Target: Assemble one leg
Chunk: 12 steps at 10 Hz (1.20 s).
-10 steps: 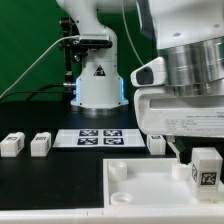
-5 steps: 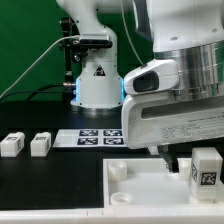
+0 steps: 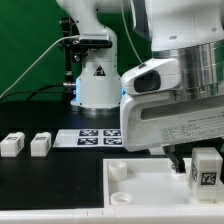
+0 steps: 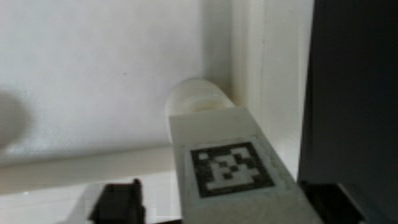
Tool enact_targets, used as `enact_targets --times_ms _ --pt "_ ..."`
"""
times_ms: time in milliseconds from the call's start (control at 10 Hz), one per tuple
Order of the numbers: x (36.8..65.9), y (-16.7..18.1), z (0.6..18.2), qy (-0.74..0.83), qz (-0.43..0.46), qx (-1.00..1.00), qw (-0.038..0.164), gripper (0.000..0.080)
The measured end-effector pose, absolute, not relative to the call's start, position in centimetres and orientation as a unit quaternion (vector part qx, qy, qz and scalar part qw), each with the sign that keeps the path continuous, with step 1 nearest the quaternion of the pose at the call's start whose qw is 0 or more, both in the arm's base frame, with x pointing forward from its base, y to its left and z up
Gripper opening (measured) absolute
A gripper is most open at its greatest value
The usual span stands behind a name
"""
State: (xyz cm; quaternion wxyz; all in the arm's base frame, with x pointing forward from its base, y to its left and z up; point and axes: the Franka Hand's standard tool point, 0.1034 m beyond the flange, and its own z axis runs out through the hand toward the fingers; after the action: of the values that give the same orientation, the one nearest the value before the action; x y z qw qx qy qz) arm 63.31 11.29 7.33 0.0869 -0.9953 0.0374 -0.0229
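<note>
Nearest in the exterior view, the large white panel (image 3: 140,190) is seen lying flat on the dark desk (image 3: 30,175), with a raised round socket (image 3: 117,171) at its corner on the exterior view's left. At the panel's corner on the exterior view's right, the leg (image 3: 205,168) is seen standing upright, its black-and-white tag turned toward that camera.

In the wrist view the leg (image 4: 222,150) is shown rising from the panel's corner, between the two dark fingers (image 4: 119,203) of the claw (image 4: 224,205). A gap is visible on each side of the leg, and the claw is judged to be closing but grasping nothing yet, with the leg straddled but not yet touched.

From this, the placing of the leg is judged to be done or nearly done. Whether it is fully seated or twisted tight in its socket cannot be told, since the joint is hidden. What may be left is a final tightening and the withdrawal of the arm.

Farther back, the marker board (image 3: 95,138) is seen flat on the desk, and two more small white blocks (image 3: 12,144) are set side by side near it, toward the exterior view's left. Behind these the robot's base (image 3: 95,85) is seen
</note>
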Motion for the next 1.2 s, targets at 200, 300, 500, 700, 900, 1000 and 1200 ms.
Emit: enact_targets --times_ms 200,300,500,700,900,1000,1200 --pt "63.3 11.41 7.33 0.168 -0.011 -0.981 0.093 0.0289" --pt "63.31 11.37 7.33 0.219 -0.006 -0.971 0.094 0.0295" --pt "63.28 11.4 7.28 0.297 0.0 -0.95 0.095 0.0295" --pt "62.9 11.54 7.17 0.461 -0.004 -0.881 0.107 0.0295" --pt "62.59 11.98 7.01 0.611 0.001 -0.782 0.124 0.0295" --pt "62.58 12.23 6.95 0.672 0.009 -0.729 0.133 0.0295" --pt "62.56 12.3 6.94 0.693 0.016 -0.707 0.138 0.0295"
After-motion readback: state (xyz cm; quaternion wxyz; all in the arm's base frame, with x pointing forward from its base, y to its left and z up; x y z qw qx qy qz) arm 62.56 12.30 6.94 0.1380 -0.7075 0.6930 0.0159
